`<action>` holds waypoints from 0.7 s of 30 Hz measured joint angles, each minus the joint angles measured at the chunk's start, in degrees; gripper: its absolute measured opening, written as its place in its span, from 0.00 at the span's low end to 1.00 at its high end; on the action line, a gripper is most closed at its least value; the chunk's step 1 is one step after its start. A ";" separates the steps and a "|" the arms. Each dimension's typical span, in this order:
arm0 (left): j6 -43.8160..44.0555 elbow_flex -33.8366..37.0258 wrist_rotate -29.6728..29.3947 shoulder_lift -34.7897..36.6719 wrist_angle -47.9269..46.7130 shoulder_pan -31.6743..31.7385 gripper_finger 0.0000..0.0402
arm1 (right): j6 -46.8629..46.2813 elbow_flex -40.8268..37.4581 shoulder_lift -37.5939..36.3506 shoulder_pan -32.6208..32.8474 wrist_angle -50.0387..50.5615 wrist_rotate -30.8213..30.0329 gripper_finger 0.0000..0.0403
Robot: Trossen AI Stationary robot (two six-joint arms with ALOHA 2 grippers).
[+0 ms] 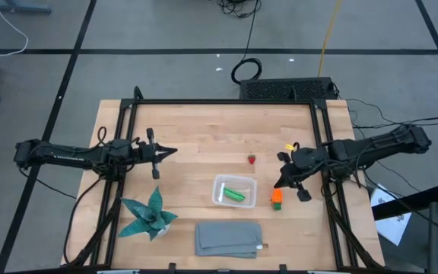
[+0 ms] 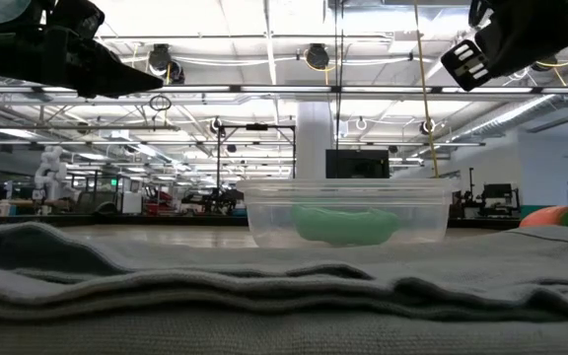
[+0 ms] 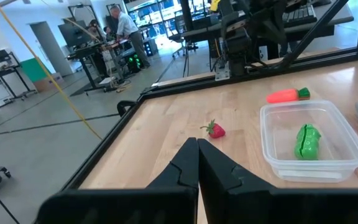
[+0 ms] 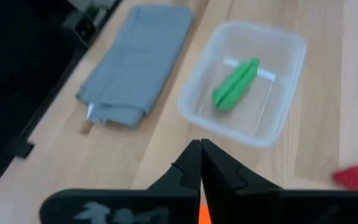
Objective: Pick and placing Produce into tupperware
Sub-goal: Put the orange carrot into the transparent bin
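The clear tupperware (image 1: 234, 190) stands on the table near its middle, and the long green pod (image 1: 236, 195) lies inside it on its floor. A tiny red strawberry (image 1: 252, 159) lies on the wood just beyond the container. The orange carrot with a green top (image 1: 277, 199) lies on the table to the container's right. My right gripper (image 1: 279, 183) hovers shut above the carrot, whose orange shows under the fingers (image 4: 202, 215) in the right wrist view. My left gripper (image 1: 173, 151) waits shut over the table's left half, pointing toward the strawberry (image 3: 215, 129).
A flat folded grey cloth (image 1: 229, 238) lies by the near edge, in front of the tupperware. A teal spiky leaf plant (image 1: 149, 215) stands near the left front corner. A black frame (image 1: 226, 102) borders the table. Bare wood lies between the left gripper and the strawberry.
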State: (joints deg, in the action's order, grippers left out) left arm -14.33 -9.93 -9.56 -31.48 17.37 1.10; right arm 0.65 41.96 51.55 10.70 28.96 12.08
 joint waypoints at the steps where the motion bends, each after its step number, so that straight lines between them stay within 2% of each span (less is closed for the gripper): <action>1: 0.00 0.00 0.00 0.00 0.00 0.00 0.00 | 0.10 0.54 0.38 -0.06 1.61 -0.02 0.00; 6: -0.02 0.00 0.00 0.00 0.00 -0.01 0.00 | 6.36 1.55 1.88 0.01 6.88 -1.79 0.01; 12: -0.20 0.00 0.00 0.00 0.00 0.00 0.00 | 15.57 1.55 4.26 0.74 7.73 -4.74 0.08; 16: -0.20 0.00 0.00 0.00 0.00 0.00 0.00 | 19.59 1.55 6.01 2.09 7.77 -4.76 0.16; 21: -0.20 0.00 0.00 0.00 0.00 0.00 0.00 | 18.45 1.55 7.98 2.67 7.78 -4.78 0.32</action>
State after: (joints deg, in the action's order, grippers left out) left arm -14.52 -9.93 -9.56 -31.48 17.37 1.10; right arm 19.09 43.51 59.54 13.37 36.74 7.29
